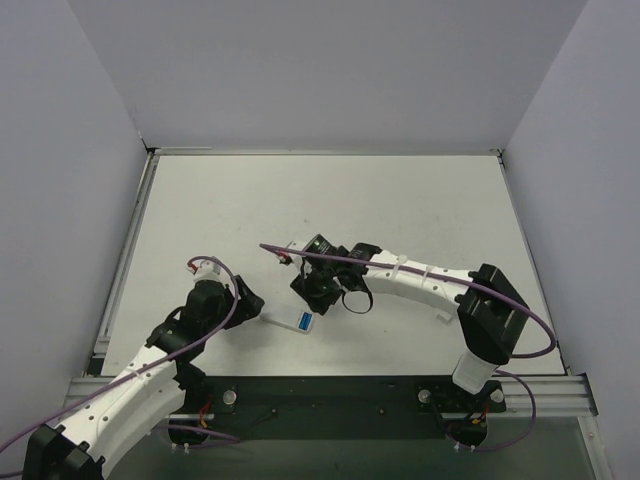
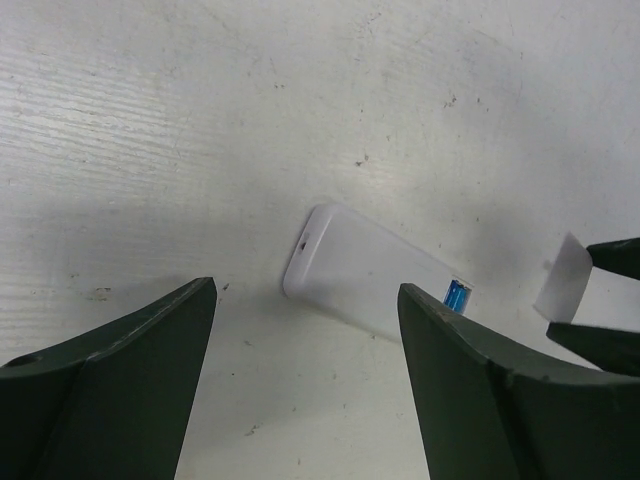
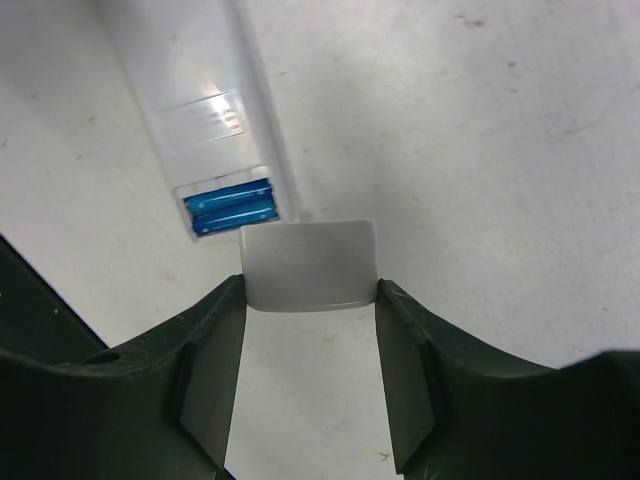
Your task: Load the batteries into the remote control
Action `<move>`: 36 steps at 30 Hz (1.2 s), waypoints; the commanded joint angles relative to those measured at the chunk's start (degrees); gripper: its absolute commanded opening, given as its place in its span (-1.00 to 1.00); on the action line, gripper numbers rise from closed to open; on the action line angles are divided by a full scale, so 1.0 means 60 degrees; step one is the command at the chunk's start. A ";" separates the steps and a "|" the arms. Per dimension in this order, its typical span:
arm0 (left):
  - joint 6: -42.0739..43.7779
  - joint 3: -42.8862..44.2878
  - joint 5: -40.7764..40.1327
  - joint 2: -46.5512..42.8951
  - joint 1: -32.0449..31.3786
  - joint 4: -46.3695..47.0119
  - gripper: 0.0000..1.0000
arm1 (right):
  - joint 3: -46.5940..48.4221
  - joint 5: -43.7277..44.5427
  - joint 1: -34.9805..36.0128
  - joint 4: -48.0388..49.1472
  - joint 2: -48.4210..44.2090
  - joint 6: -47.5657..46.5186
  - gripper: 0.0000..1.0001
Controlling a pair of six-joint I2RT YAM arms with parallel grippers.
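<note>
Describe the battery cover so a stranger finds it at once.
On the table, find the right gripper near the middle. The battery cover is the small grey plate between its fingers. Unlike the long remote control beside it, it is short and holds no batteries.

The far half of the worktop (image 1: pixel 330 190) lies open between grey walls (image 1: pixel 60 150). Near the front, the remote control (image 1: pixel 285 320) is hemmed in. The left claw (image 2: pixel 305 290) gapes at its closed end, and the right claw (image 3: pixel 310 290), gripping a white cover (image 3: pixel 310 262), blocks the battery end.
</note>
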 commanded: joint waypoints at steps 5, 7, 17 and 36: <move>-0.0022 0.0039 -0.0110 0.0170 -0.0002 0.0557 0.65 | 0.0097 -0.1130 0.0858 -0.0783 0.0317 -0.1940 -0.55; -0.0037 0.0024 -0.0154 0.0170 -0.0002 0.0513 0.65 | 0.0200 -0.0955 0.1019 -0.0798 0.0507 -0.2030 -0.55; -0.0168 -0.0152 -0.0126 0.0637 0.0013 0.1039 0.51 | 0.0566 -0.0691 0.1079 -0.0725 0.1123 -0.2382 -0.55; -0.0373 -0.0562 0.0138 0.1620 0.0027 0.2255 0.27 | 0.0625 -0.0500 0.1240 -0.0359 0.1314 -0.2484 -0.56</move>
